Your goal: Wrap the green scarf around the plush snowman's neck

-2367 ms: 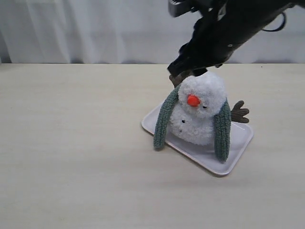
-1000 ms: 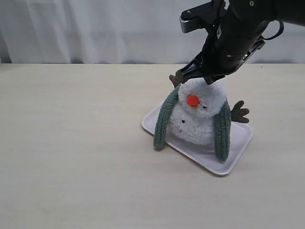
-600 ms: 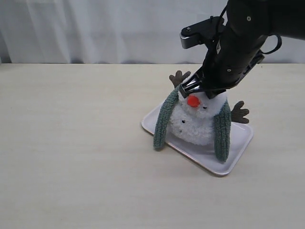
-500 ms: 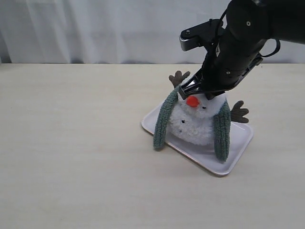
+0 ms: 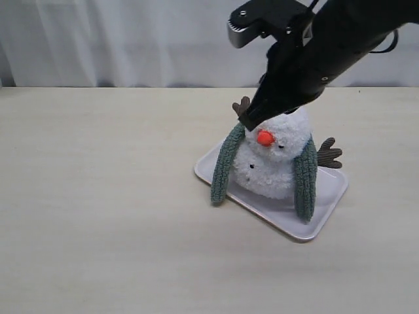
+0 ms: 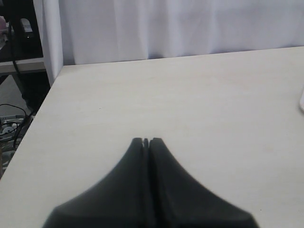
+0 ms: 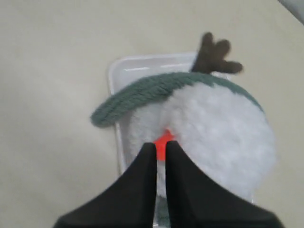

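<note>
The plush snowman (image 5: pixel 275 160) sits upright on a white tray (image 5: pixel 321 219), orange nose facing front. The green scarf (image 5: pixel 226 167) lies behind its neck, and both ends hang down the front, one on each side of the body (image 5: pixel 305 176). My right gripper (image 5: pixel 247 122) hovers by the head's upper left, close to a brown twig arm. In the right wrist view its jaws (image 7: pixel 160 145) are almost together with only a thin slit, holding nothing, above the nose, the snowman (image 7: pixel 223 137) and the scarf (image 7: pixel 142 97). My left gripper (image 6: pixel 146 140) is shut over bare table.
The tray's rim (image 7: pixel 128 66) shows beside the snowman, with a twig arm (image 7: pixel 213 52) sticking out past it. A white curtain (image 5: pixel 131 39) hangs behind the table. The table's left edge (image 6: pixel 42 104) shows in the left wrist view.
My right arm has risen off the snowman's face and shifted up and to the left, uncovering the head. The snowman and the scarf stay as they were.
</note>
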Controlling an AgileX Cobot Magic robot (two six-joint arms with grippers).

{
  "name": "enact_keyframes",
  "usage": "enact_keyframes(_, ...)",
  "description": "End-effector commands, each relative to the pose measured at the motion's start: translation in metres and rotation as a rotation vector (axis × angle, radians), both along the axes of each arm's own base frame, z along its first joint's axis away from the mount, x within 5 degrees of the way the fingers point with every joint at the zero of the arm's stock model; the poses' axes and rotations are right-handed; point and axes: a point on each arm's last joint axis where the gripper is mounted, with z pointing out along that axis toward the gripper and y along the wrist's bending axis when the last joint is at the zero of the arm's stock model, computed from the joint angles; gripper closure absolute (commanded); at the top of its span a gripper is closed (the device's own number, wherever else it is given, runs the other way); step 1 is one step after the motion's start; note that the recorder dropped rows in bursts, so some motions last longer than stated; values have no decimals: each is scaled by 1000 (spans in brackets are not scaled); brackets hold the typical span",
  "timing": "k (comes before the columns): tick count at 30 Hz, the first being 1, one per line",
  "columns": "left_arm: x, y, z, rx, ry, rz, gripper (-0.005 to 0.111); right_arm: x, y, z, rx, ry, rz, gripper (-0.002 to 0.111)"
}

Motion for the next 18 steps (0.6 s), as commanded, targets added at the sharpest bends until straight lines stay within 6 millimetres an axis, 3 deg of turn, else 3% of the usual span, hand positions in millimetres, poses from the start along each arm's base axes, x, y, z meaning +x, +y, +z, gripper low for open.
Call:
enact_keyframes(1,0,-1,0,0,-12,-9,107,-26,36,4,-84,-64,288,85)
enact_keyframes(5,0,-1,0,0,-12,-9,107,-48,72,-6,-245,-136,526,71)
enact_keyframes(8,0,-1,0,0,-12,-9,107,-56,92,-24,-352,-152,588,70)
enact_keyframes(9,0,-1,0,0,-12,-9,107,-54,97,-31,-327,-133,511,70)
enact_keyframes(13,0,-1,0,0,-12,-9,107,-37,99,-53,-86,-44,-112,70)
enact_keyframes(18,0,-1,0,0,-12,-9,107,-35,103,-85,-63,146,-206,70)
